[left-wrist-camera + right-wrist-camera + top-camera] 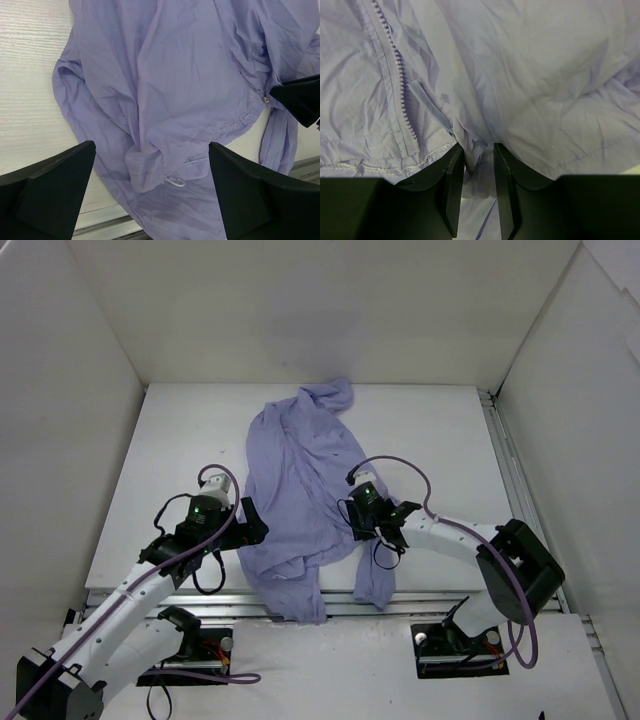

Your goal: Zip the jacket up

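Two grippers meet a crumpled lavender jacket (pixel 300 480) lying on a white bench (pixel 180 460).
At the jacket's right side, the right gripper (pixel 479 150) has its jaws nearly together, opening around a fold of the thin cloth just right of the open zipper (pixel 396 70). At the jacket's left side, the left gripper (pixel 151 147) hangs over the wrinkled cloth with jaws spread wide, holding nothing. The jacket lies in the middle of the bench, bunched at its far end. Its near end drapes over the bench's front edge.
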